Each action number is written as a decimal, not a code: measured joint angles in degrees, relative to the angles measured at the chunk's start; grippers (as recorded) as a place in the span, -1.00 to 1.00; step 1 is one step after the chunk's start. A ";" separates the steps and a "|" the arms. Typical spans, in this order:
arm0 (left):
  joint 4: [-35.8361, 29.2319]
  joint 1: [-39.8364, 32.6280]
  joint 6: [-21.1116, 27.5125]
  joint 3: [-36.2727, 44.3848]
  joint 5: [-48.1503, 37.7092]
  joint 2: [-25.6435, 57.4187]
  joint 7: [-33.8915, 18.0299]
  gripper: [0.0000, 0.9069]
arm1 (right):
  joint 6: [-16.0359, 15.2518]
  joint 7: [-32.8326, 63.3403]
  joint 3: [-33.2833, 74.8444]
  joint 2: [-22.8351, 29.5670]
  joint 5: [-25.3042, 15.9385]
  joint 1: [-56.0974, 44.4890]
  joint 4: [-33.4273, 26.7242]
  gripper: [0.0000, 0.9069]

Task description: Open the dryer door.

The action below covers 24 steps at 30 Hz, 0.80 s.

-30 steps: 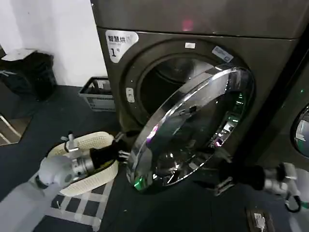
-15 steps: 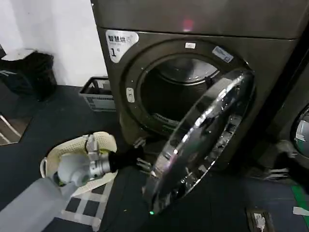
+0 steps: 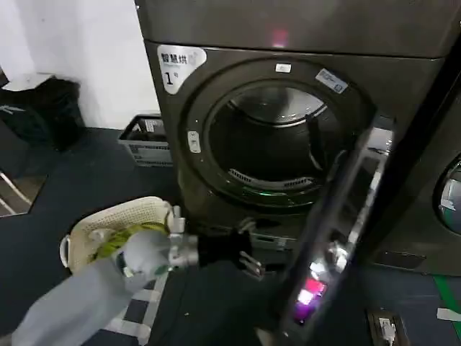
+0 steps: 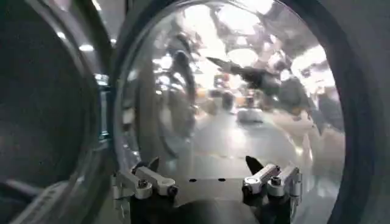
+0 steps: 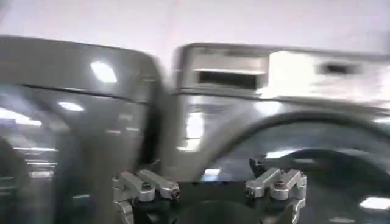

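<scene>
Laundry room or laundromat. Grey-brown dryer with round drum opening, second machine just beside, energy label on front, laundry basket and crate on dark floor.

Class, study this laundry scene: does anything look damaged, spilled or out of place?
Nothing stands out. The dryer door hangs swung wide open, the drum looks bare, and the left gripper sits open at the door's inner side, pushing it further open.
</scene>
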 joint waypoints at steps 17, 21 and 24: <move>9.39 -14.11 0.00 15.37 0.24 -14.32 -1.54 1.00 | -6.52 18.14 15.72 -0.62 -10.09 -5.40 -6.28 1.00; 11.98 -16.44 -0.28 17.37 0.50 -17.65 -2.42 1.00 | -6.68 18.81 18.33 -0.90 -10.12 -5.98 -6.93 1.00; 13.99 -17.91 -0.77 18.68 0.46 -20.16 -2.96 1.00 | -6.63 18.63 20.22 -1.07 -10.57 -6.26 -7.68 1.00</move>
